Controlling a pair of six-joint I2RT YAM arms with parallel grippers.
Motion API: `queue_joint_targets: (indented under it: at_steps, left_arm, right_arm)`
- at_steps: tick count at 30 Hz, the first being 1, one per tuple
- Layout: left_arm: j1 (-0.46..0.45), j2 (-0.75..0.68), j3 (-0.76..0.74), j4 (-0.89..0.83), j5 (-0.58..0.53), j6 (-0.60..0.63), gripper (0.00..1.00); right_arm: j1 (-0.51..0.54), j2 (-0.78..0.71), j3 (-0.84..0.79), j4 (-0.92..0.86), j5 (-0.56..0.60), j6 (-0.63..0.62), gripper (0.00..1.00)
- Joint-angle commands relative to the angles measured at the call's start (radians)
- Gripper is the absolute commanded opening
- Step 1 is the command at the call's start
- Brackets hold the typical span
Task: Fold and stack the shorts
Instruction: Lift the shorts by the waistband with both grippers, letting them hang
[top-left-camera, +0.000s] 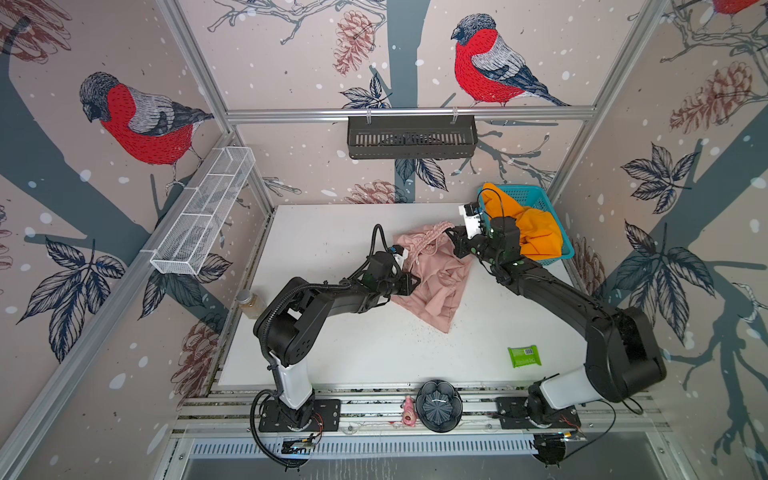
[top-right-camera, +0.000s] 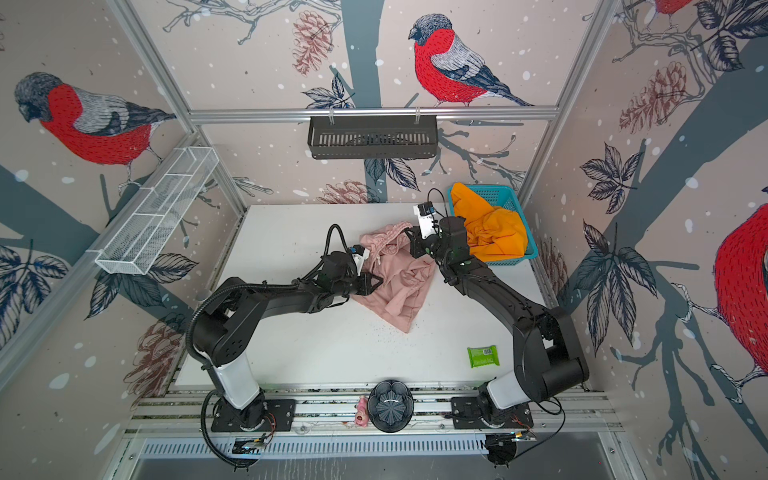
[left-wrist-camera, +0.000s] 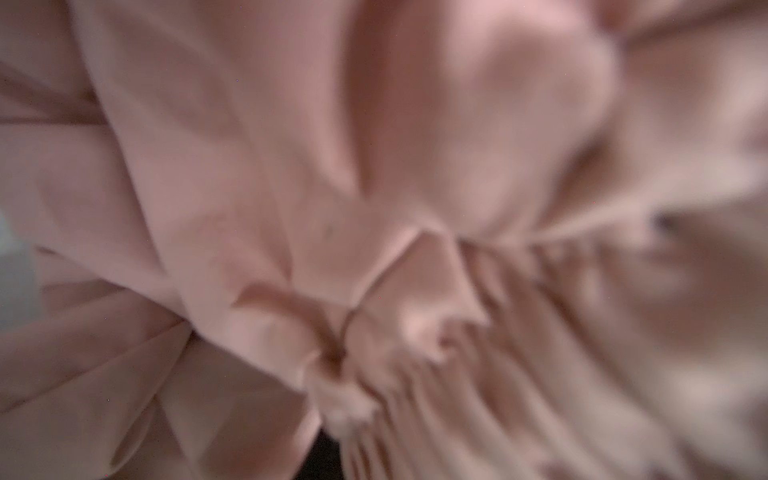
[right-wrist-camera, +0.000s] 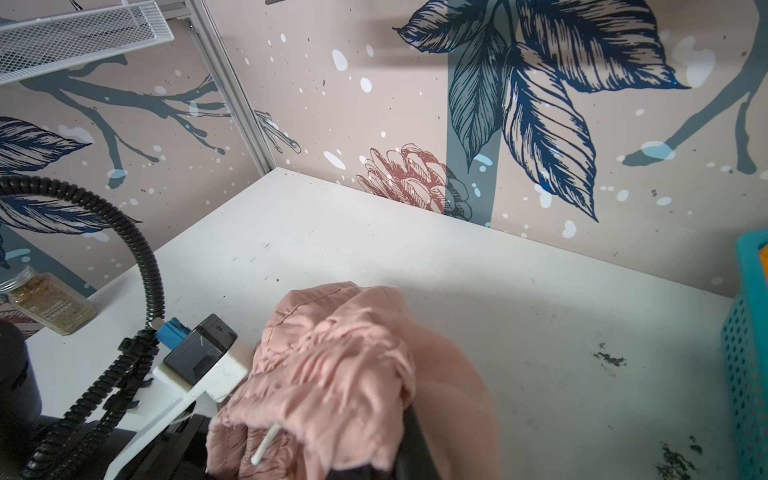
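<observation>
The dusty pink shorts (top-left-camera: 434, 278) (top-right-camera: 399, 286) lie crumpled mid-table in both top views, their gathered waistband toward the back. My left gripper (top-left-camera: 414, 283) (top-right-camera: 375, 282) sits at their left edge, shut on the fabric. Blurred pink cloth (left-wrist-camera: 374, 208) fills the left wrist view and hides the jaws. My right gripper (top-left-camera: 452, 236) (top-right-camera: 410, 235) is shut on the waistband (right-wrist-camera: 332, 365) at the back right corner. The waistband drapes over its dark fingers, and a white drawstring end (right-wrist-camera: 264, 449) hangs out. The orange shorts (top-left-camera: 536, 232) (top-right-camera: 494, 235) are heaped in the basket.
The teal basket (top-left-camera: 550, 199) stands at the back right corner behind my right wrist. A green packet (top-left-camera: 524, 356) lies front right and a spice jar (top-left-camera: 250, 303) stands at the left edge. A black bowl (top-left-camera: 439, 405) and a pink toy (top-left-camera: 409, 415) rest on the front rail.
</observation>
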Motion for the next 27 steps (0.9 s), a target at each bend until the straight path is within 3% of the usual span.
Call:
queue_joint_targets:
  at_steps: [1, 5, 10, 15, 18, 21, 23, 26, 27]
  left_arm:
    - [-0.001, -0.044, 0.072, -0.223, -0.099, 0.119, 0.0]
    - [0.002, -0.107, 0.25, -0.579, -0.245, 0.276, 0.0]
    - [0.005, -0.13, 0.56, -0.993, -0.463, 0.386, 0.0]
    - [0.011, -0.091, 0.917, -1.328, -0.674, 0.493, 0.0]
    - [0.033, -0.084, 1.131, -1.476, -0.7, 0.575, 0.0]
    - [0.095, -0.125, 1.257, -1.518, -0.643, 0.656, 0.0]
    - [0.163, -0.219, 1.178, -1.415, -0.622, 0.693, 0.0]
    - [0.265, -0.337, 1.032, -1.208, -0.714, 0.661, 0.0]
    - [0.288, -0.377, 0.995, -1.174, -0.649, 0.661, 0.0]
  right_arm:
    - [-0.008, -0.029, 0.012, -0.004, 0.045, -0.038, 0.0]
    - [-0.016, -0.046, 0.067, -0.11, 0.131, -0.121, 0.0]
    - [-0.051, -0.045, 0.16, -0.161, 0.174, -0.173, 0.0]
    - [-0.063, -0.045, 0.304, -0.215, 0.068, -0.201, 0.0]
    - [-0.071, -0.047, 0.396, -0.268, 0.008, -0.206, 0.0]
    - [-0.106, -0.042, 0.462, -0.288, -0.047, -0.192, 0.0]
    - [-0.142, -0.023, 0.487, -0.29, -0.052, -0.178, 0.0]
    - [-0.16, 0.015, 0.56, -0.363, -0.052, -0.183, 0.0]
    - [-0.154, 0.017, 0.59, -0.394, -0.078, -0.188, 0.0]
